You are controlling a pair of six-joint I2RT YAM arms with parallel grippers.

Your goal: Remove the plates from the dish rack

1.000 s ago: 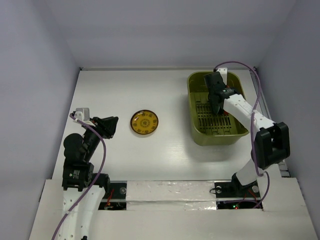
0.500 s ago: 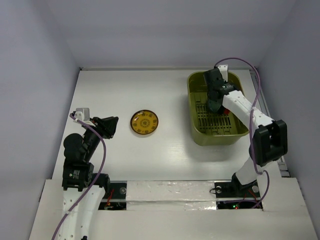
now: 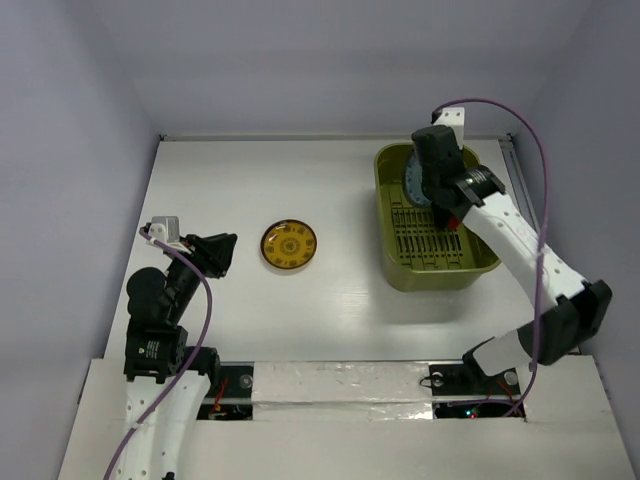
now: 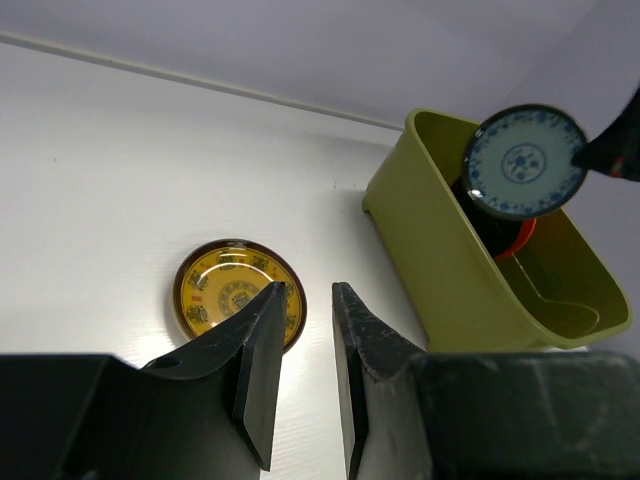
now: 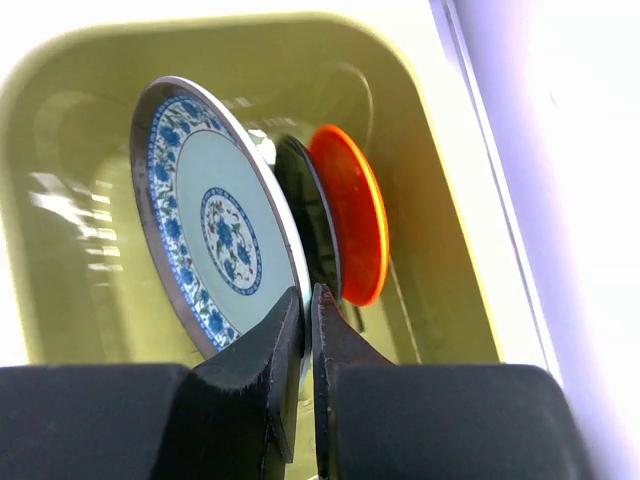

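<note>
Where the right gripper (image 5: 305, 300) meets the blue-patterned plate (image 5: 215, 250), its two fingers are pinched nearly together on the plate's lower rim, so the plate is in its grasp.

Plate attitude: on edge, close to upright with a slight lean. The patterned face is turned toward the left side of the bench (image 3: 300, 180) and somewhat toward its near edge, and the left wrist view sees that face almost full on. Being round, the plate has no long axis. From above, its edge line runs roughly near-to-far.

Plate position: over the far half of the dish rack (image 3: 435, 280). In the left wrist view its top stands clear above the rack's rim. Whether its bottom sits in a slot cannot be told, as the fingers hide it.

On its right, a dark plate (image 5: 310, 230) and then an orange-red plate (image 5: 350, 215) stand on edge in the rack, close together and parallel to the held plate. Contact between them cannot be judged.

Rack: an olive-green tub, long axis near-to-far, in the far right corner of the bench and near the right edge.

A yellow-patterned plate (image 3: 289, 244) lies flat, face up, mid-bench, well apart from the rack on its left.

The left gripper (image 4: 308, 295) is near the left edge, pointing toward that flat plate and apart from it. Its jaws stand a narrow gap apart with nothing between them.
</note>
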